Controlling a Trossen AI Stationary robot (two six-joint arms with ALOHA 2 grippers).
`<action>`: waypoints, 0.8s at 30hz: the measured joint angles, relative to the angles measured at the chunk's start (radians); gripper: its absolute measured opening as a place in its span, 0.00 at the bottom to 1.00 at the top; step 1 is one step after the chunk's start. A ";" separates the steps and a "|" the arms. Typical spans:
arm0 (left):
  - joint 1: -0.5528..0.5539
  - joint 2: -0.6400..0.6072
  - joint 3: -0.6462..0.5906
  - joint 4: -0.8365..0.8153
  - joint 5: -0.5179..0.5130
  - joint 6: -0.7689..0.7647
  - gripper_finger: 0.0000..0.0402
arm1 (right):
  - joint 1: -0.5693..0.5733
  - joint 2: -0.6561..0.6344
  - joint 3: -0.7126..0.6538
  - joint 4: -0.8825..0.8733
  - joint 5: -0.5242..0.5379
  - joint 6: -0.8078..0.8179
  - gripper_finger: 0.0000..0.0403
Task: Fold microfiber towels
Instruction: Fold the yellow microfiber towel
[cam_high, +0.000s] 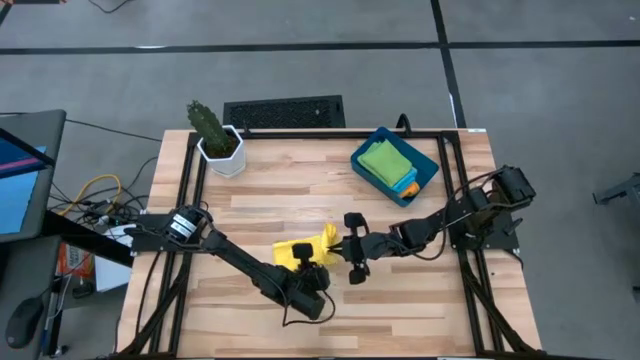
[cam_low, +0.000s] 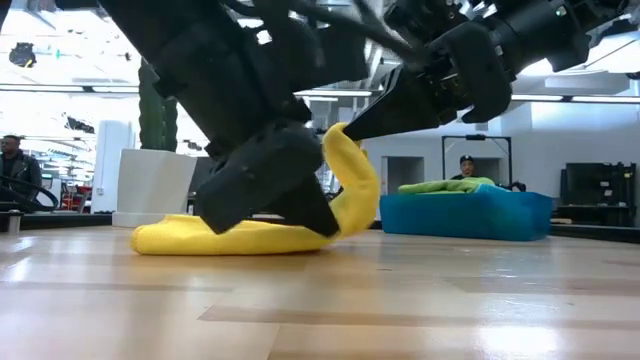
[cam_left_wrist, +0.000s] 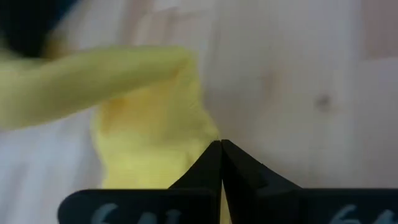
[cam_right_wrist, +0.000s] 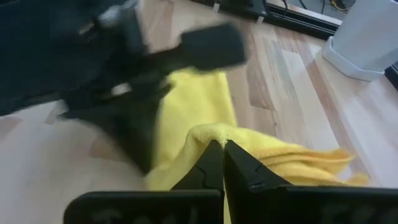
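The bright yellow towel lies bunched on the wooden table's middle; in the low view its right end curls up off the table while the rest lies flat. My right gripper, reaching in from the table's right, is shut on that raised end. My left gripper, coming from the table's left and slanting down, is shut with its fingertips at the towel's edge. A green towel and an orange one lie in the bin. My left gripper has its shut fingertips at the yellow towel's edge; I cannot tell whether they touch it. My right gripper pinches a raised fold of the yellow towel between its two fingers, slanting down from the table's right. The held end stands lifted clear and curved, the rest resting on the table.
The teal bin stands at the far right of the table. A cactus in a white pot stands at the far left. Bare wood lies toward the near edge. People show in the room behind.
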 joint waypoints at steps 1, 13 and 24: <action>-0.006 -0.006 0.006 -0.041 -0.029 -0.017 0.00 | 0.002 0.000 0.000 0.000 0.000 0.000 0.04; -0.133 -0.094 0.024 -0.257 -0.104 -0.132 0.00 | 0.004 0.000 0.000 0.012 0.000 -0.009 0.05; -0.281 -0.094 -0.176 -0.859 -0.284 -1.285 0.00 | 0.004 -0.001 0.000 0.068 -0.026 -0.026 0.05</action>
